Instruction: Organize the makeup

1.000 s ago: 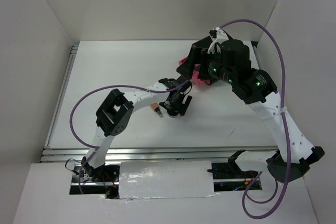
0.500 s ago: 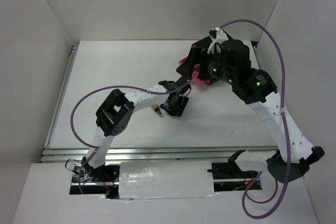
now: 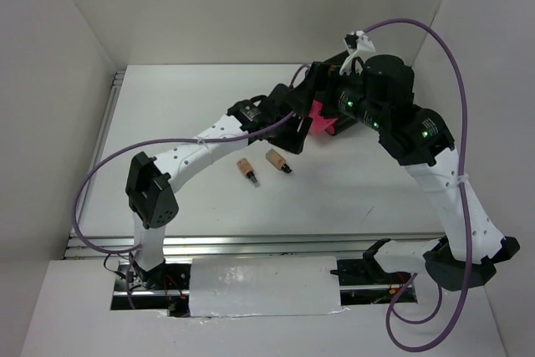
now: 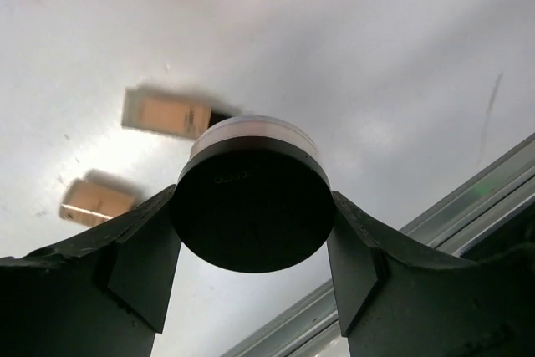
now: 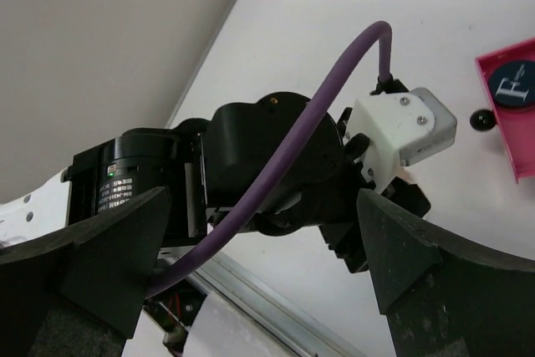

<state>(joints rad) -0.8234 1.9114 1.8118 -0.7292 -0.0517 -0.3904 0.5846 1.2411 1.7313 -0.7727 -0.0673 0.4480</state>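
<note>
My left gripper (image 4: 251,211) is shut on a round black compact (image 4: 249,223), which it holds lifted above the table. Below it lie two tan bottles with black caps, one (image 4: 165,114) nearer and one (image 4: 97,200) further left. From above, both bottles (image 3: 246,170) (image 3: 278,161) rest mid-table, and the left gripper (image 3: 291,135) hovers just beside the open pink drawer (image 3: 318,114). A second black compact (image 5: 512,83) lies inside that pink drawer (image 5: 506,127). My right gripper (image 5: 263,265) stands open and empty above the left arm's wrist (image 5: 276,165). No sachets show.
The right arm (image 3: 384,106) covers most of the black drawer box at the back right. A metal rail (image 3: 251,244) runs along the table's near edge. White walls (image 3: 75,81) close in the left, back and right sides.
The left gripper closed on the compact, lifted it from mid-table and carried it back-right towards the pink drawer, uncovering one of the bottles. The right arm rose slightly.
</note>
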